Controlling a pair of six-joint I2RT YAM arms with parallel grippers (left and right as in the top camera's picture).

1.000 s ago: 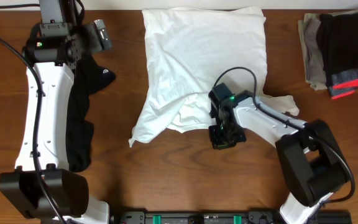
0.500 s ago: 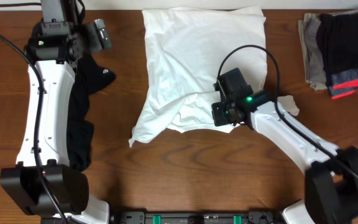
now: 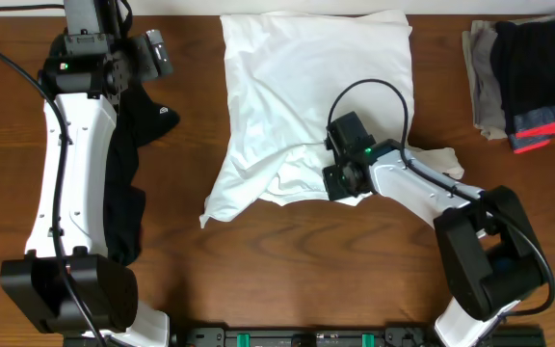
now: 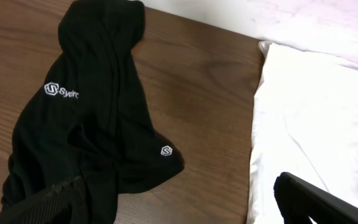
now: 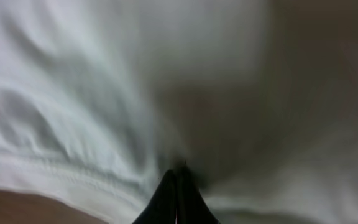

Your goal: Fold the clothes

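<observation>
- Reaching in from the near right of the table (image 3: pixel 258 289), the right arm is angled leftward and away. Its wrist is bent down over the near hem of the white T-shirt (image 3: pixel 297 87).
- The right gripper (image 3: pixel 341 185) is pointed down at the cloth with its fingers pressed together. In the right wrist view the fingertips (image 5: pixel 171 199) are seen meeting in one dark point against white fabric — whether any cloth is caught between them cannot be told.
- The T-shirt is spread at the middle of the far side. It is squared off along the far edge, its near part is bunched, and a flap is trailed out toward the near left.
- The left arm is stretched along the left side toward the far edge, over a black garment (image 3: pixel 128 193).
- The left gripper (image 3: pixel 157 53) is held spread wide — the black garment and the T-shirt's left edge are seen below it in the left wrist view.
- A folded stack of garments (image 3: pixel 528 77) is laid at the far right corner.
</observation>
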